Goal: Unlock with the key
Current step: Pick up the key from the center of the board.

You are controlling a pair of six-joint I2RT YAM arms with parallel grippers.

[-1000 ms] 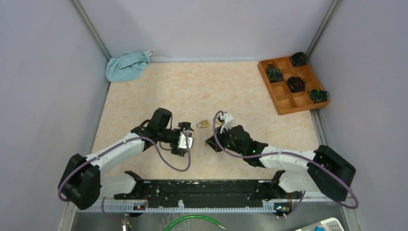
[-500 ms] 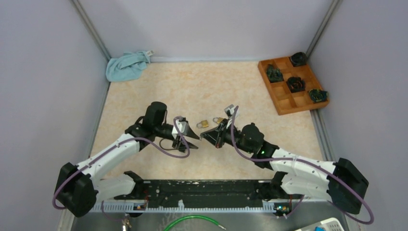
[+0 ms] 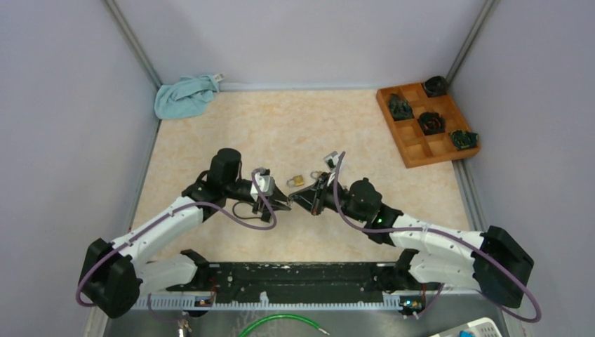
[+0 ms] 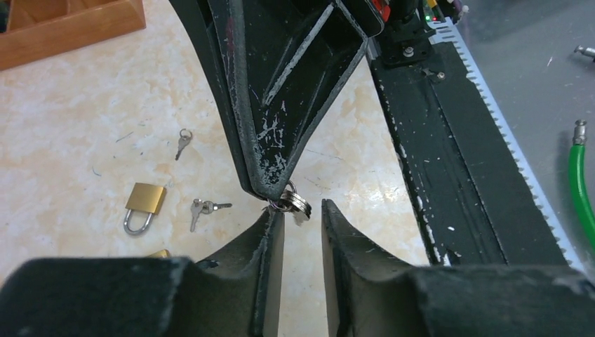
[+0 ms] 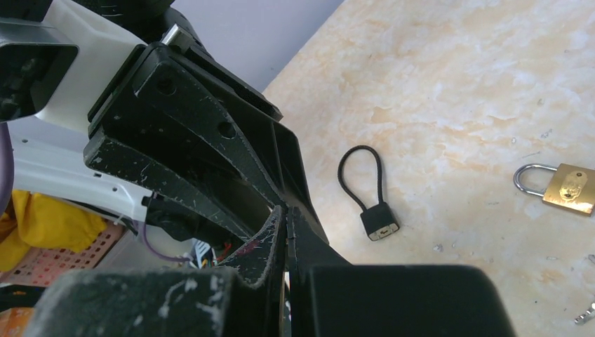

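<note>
Right tool (image 4: 271, 189), clamped on key ring (image 4: 300, 204), meets parted left tool (image 4: 303, 212) mid-table

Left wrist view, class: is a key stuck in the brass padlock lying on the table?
No, the brass padlock lies on its own, with the small keys resting apart beside it.

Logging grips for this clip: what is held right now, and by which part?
The right jaws pinch a key ring by its rim, at their very tips. The left jaws stand apart just short of it, holding nothing yet.
</note>
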